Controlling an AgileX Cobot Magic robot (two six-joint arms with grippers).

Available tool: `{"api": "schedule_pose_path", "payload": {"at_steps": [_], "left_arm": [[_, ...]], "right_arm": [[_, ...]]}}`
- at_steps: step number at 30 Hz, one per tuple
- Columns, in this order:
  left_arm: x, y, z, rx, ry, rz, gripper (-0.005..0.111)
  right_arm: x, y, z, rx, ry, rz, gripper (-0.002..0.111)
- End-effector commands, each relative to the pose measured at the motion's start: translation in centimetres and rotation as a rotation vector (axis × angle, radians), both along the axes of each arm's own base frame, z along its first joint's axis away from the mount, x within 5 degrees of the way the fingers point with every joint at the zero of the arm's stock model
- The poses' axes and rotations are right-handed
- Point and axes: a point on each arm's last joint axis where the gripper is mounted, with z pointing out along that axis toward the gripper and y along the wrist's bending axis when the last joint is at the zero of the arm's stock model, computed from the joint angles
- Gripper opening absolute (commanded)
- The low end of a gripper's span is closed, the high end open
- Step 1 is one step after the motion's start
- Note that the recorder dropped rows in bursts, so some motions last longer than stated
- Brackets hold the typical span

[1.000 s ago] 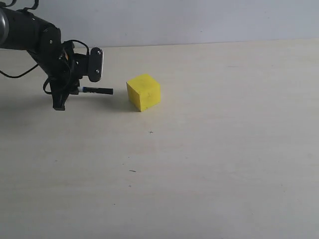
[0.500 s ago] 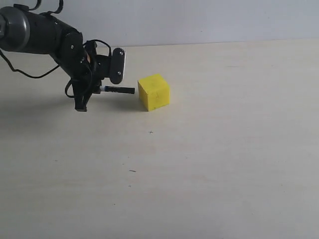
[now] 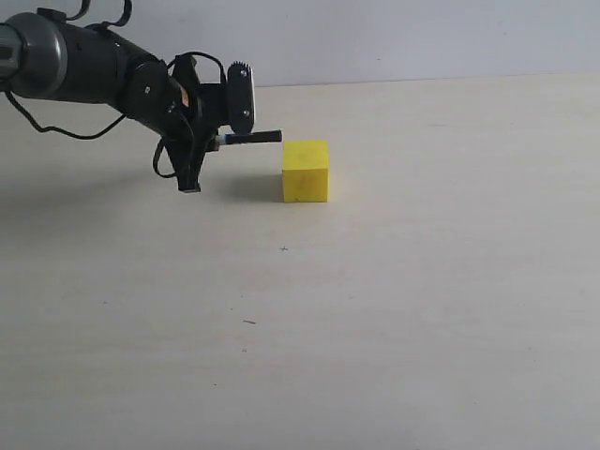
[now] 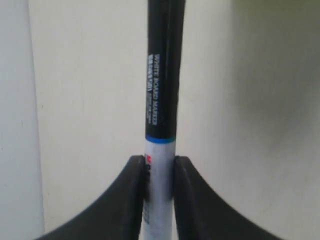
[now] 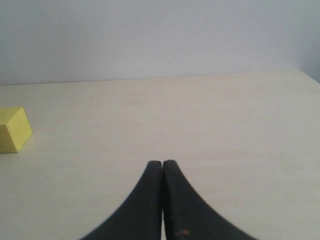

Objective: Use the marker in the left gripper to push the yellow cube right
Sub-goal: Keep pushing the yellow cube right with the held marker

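Note:
The yellow cube (image 3: 306, 171) sits on the pale table (image 3: 394, 300), midway across and toward the back. My left gripper (image 3: 214, 141) is shut on the marker (image 3: 251, 138), which lies level and points right. The marker's black cap ends at the cube's upper left edge; contact cannot be made out. In the left wrist view the two black fingers (image 4: 131, 190) pinch the white barrel of the marker (image 4: 162, 75), and the cube's edge shows at the top right. My right gripper (image 5: 163, 163) is shut and empty, with the cube (image 5: 14, 129) far off to its side.
A grey-white wall (image 3: 394, 37) runs along the table's back edge. The left arm's cables (image 3: 56, 131) loop over the table at the far left. A few small dark specks (image 3: 284, 249) mark the tabletop.
My left gripper has carried the marker to the right and slightly up. The yellow cube has slid right and turned so that one face squares to the camera.

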Motion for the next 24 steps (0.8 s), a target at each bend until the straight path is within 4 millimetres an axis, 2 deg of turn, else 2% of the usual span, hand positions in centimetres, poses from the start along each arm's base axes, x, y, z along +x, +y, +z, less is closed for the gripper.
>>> {"api": "schedule_pose_path", "payload": {"at_steps": [1,4,12,16,24], "left_arm": [[0.1,0.7,0.1,-0.004,0.043,0.059,0.000],[-0.4,1.1,-0.3,0.046,0.104,0.067,0.000],[-0.9,0.8,-0.5,0.070,0.135,0.063,0.000],[-1.6,0.1,-0.6,0.095,0.167,0.048,0.000],[-3.3,-2.7,-0.7,0.120,0.190,-0.018,0.000]], "right_arm": [[0.0,0.0,-0.1,-0.007,-0.005,-0.004,0.000],[0.0,0.0,-0.1,-0.007,-0.005,-0.004,0.000],[0.0,0.0,-0.1,-0.007,-0.005,-0.004,0.000],[0.0,0.0,-0.1,-0.007,-0.005,-0.004,0.000],[0.0,0.0,0.0,-0.007,-0.012,-0.005,0.000]]}}
